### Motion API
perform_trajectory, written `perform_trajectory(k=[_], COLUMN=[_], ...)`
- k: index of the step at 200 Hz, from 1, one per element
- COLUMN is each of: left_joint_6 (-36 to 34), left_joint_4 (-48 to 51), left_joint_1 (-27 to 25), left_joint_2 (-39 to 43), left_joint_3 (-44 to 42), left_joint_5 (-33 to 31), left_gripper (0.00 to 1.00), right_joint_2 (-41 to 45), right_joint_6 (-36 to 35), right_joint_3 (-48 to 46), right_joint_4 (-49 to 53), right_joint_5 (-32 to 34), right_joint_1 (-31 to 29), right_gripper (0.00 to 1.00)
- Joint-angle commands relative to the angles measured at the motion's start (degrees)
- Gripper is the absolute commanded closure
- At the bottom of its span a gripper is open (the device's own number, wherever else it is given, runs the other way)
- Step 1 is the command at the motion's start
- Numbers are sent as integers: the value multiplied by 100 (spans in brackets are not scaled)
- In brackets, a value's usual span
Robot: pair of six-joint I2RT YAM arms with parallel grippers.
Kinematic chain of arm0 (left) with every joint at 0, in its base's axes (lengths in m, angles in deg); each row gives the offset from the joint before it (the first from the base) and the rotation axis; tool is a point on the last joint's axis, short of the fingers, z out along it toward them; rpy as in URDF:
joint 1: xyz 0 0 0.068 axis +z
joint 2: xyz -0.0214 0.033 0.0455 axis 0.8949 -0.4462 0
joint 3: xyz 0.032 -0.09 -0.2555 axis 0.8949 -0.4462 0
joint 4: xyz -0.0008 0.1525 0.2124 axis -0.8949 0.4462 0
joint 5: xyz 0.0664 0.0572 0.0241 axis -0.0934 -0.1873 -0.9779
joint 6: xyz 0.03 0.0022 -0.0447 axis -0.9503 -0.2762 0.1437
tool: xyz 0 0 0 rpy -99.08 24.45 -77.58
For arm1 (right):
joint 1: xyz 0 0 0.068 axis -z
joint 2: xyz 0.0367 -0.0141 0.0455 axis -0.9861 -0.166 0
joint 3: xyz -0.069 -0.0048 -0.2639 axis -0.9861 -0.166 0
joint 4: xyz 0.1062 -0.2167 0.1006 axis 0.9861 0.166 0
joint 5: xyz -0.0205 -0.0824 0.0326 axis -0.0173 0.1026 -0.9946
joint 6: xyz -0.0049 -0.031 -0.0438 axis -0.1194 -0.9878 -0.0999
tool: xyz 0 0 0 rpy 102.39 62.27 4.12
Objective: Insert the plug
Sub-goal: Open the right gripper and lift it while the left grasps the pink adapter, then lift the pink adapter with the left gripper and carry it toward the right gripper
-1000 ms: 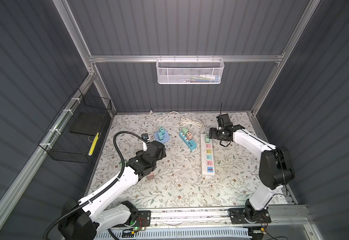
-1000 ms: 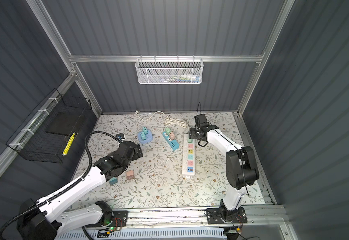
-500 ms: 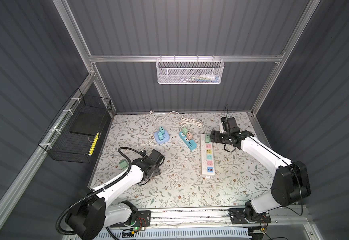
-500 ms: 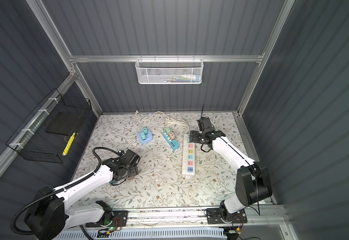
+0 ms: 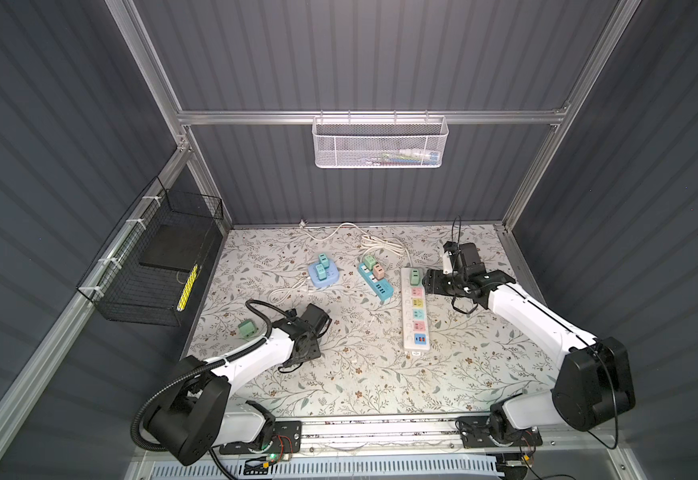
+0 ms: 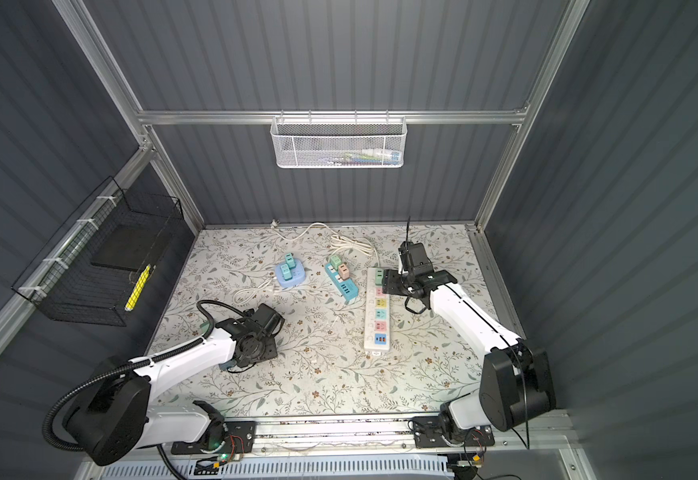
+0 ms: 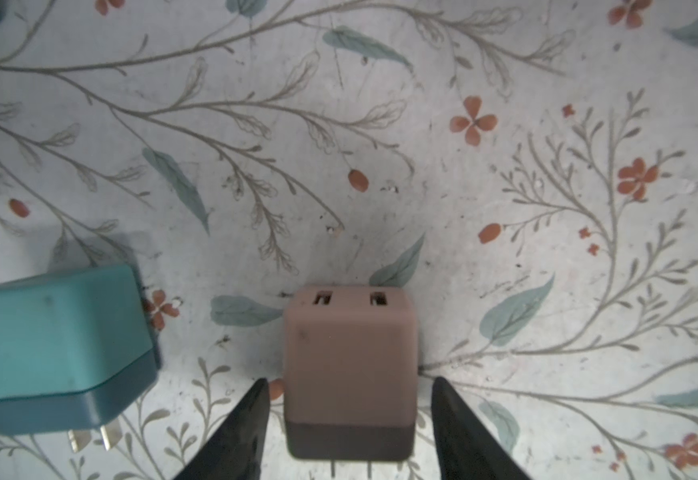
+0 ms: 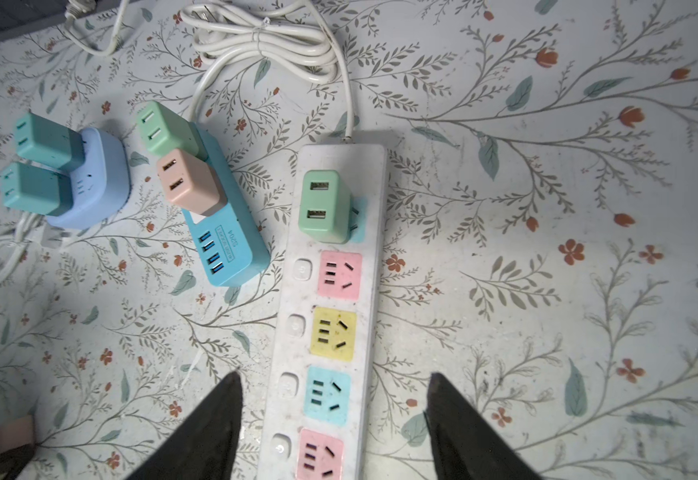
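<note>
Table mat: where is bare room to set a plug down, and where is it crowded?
Bare: the front of the mat, from the white power strip to the front rail; also the middle, between the left gripper and that strip. Crowded: the back, with round blue socket block, blue strip, coiled cord; and at the left gripper, pink plug, teal plug.

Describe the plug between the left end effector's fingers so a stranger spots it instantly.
On the flowered table, find the left end effector near the front left. Of two loose plugs under it, it is the dusty pink plug between the fingers; the teal plug lies outside them.
</note>
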Motion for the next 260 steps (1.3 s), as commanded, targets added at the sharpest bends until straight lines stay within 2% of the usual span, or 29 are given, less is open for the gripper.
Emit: perform_trajectory(k=[1, 20, 48, 64, 78, 110, 162, 177, 203, 235, 260], left_joint_6=[-237, -347, -746, -903, -1068, -1497, -2237, -2451, -2870, -3118, -3281], left_joint_4=[-38, -82, -125, -127, -270, -553, -289, -492, -199, -13, -28], left_joint_1=[55, 55, 55, 55, 55, -108, -1130, -1155, -1152, -1156, -1149], left_joint_2=[-168, -211, -237, -422, -669, -1139, -2354, -2370, -2510, -2649, -2632], left_joint_3=[27, 38, 184, 332, 459, 977, 2377, 2313, 2459, 2514, 2497], left_joint_5=[30, -17, -37, -11, 265, 673, 667, 869, 832, 857, 858], left_gripper=[43, 45, 56, 58, 66, 71, 71, 70, 68, 64, 57], right_joint_2=[96, 185, 294, 352, 406, 543, 608, 710, 722, 583, 524], right_joint_6=[-1, 1, -59, -89, -126, -151, -18, 170, 405, 427, 509], right_joint_3=[-68, -59, -65, -74, -94, -180, -471, -742, -1021, -929, -869], right_joint_4=[25, 54, 73, 112, 108, 102, -22, -379, -624, -644, -796], right_joint_5=[-144, -68, -17, 19, 20, 55, 169, 40, -141, -254, -447], right_joint_1=[-35, -42, -42, -42, -42, -42, -42, -42, -42, -42, -42], right_gripper=[32, 32, 33, 34, 35, 35, 33, 33, 33, 33, 32])
